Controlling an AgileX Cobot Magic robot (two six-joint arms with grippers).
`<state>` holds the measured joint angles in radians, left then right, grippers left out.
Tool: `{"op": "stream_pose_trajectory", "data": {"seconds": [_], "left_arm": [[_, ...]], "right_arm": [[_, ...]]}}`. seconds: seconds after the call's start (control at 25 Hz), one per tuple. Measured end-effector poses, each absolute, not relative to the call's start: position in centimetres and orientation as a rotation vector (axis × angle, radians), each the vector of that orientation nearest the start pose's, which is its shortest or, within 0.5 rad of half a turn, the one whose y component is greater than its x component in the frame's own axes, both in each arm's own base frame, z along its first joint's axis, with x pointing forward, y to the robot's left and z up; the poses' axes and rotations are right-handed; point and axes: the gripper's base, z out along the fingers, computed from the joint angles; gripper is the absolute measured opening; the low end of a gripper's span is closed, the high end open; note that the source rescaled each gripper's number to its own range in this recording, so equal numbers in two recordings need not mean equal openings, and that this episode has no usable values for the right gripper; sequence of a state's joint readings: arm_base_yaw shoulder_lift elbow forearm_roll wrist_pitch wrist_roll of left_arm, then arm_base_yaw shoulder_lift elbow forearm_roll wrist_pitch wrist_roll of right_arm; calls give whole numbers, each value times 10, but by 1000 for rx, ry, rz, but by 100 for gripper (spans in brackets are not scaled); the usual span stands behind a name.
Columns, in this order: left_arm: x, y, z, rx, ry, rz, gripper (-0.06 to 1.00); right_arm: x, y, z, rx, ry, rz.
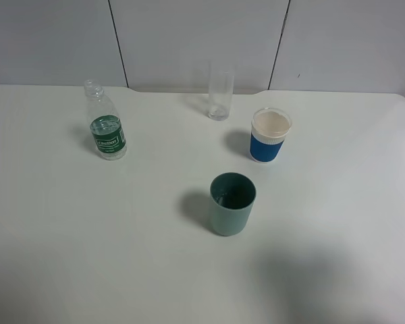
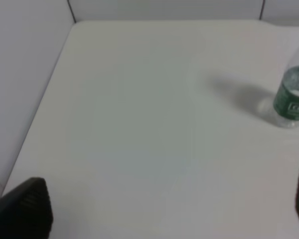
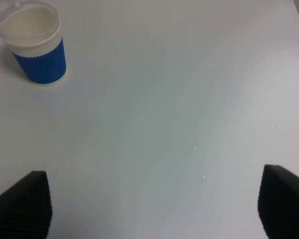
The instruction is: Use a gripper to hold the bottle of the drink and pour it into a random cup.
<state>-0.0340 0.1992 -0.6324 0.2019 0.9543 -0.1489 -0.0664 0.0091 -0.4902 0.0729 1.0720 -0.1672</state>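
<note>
Bottle of the drink upright at far left of the desk, well apart from the teal cup at centre. Left pincer spread wide over bare desk; right pincer likewise wide, empty. Capless, so risk of spilling if tipped early. Cup visible only from overhead; neither pincer there.
</note>
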Motion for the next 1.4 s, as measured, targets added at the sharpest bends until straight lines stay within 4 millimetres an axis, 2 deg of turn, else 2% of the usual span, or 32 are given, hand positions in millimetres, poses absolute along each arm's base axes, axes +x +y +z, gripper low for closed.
{"op": "stream_pose_trajectory", "data": {"seconds": [0.28,0.52,0.84,1.4], "left_arm": [[-1,16,317,-125,1964,119,99],[-11,19,299,-189,1950,127,99],[-9,17,285,-207,1983,79,100],[-7,9,281,-120,2018,17,100]], "right_arm": [[-3,6,274,-108,2070,-56],[-3,6,274,-108,2070,-56],[-3,6,274,-108,2070,-56],[-3,6,274,-108,2070,-56]]}}
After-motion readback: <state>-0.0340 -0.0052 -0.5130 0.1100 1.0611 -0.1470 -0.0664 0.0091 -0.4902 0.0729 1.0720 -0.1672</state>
